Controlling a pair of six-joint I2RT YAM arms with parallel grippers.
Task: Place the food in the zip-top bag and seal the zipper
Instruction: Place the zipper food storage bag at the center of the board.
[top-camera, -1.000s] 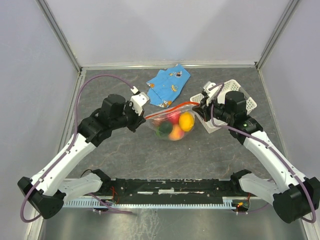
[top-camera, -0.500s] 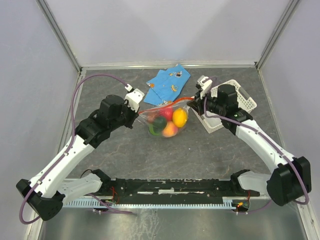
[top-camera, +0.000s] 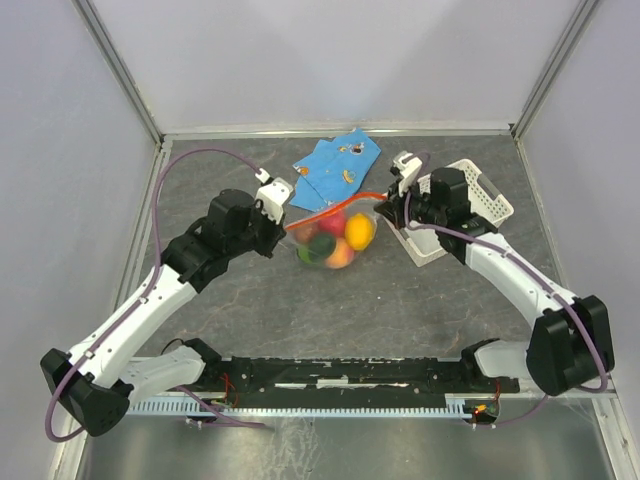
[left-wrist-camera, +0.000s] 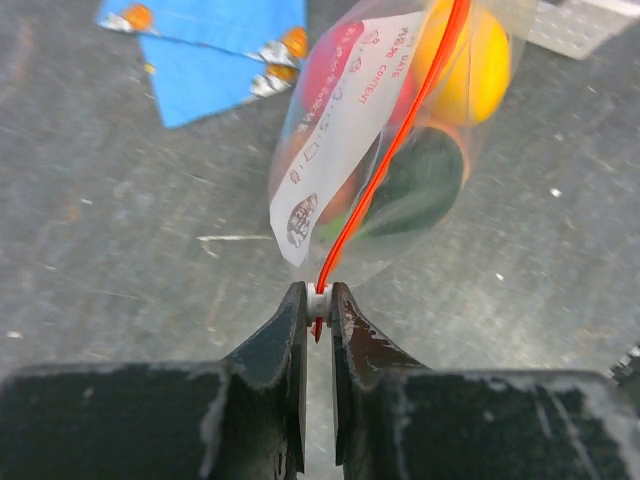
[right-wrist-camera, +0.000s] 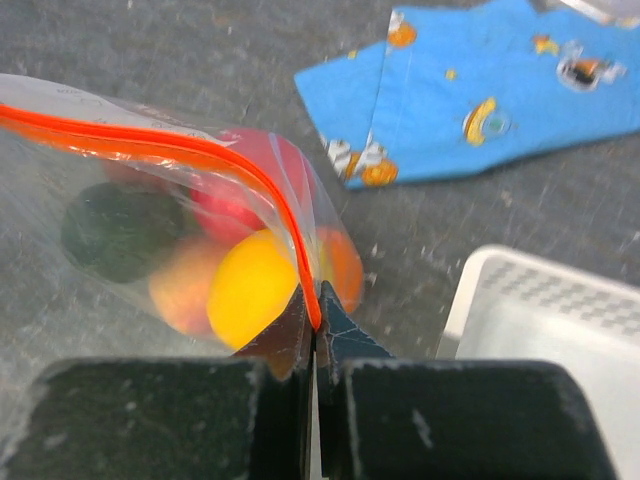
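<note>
Your left gripper (left-wrist-camera: 318, 304) pinches the white slider (left-wrist-camera: 318, 297) at one end of the orange-red zipper (left-wrist-camera: 400, 140), its jaws nearly together around it. Your right gripper (right-wrist-camera: 315, 318) is clamped tight on the zipper's opposite end. The clear zip-top bag (top-camera: 330, 235) is stretched between the two, mouth uppermost, with its white label (left-wrist-camera: 340, 120) facing the left wrist. Inside is the food: a yellow fruit (right-wrist-camera: 250, 285), a dark green piece (right-wrist-camera: 120, 230), a red one (right-wrist-camera: 235, 190) and a peach one (right-wrist-camera: 180, 290). A blue patterned cloth (top-camera: 335, 170) lies beyond on the grey table (top-camera: 400, 310), and a white lattice basket (top-camera: 490, 195) sits just beside your right gripper.
</note>
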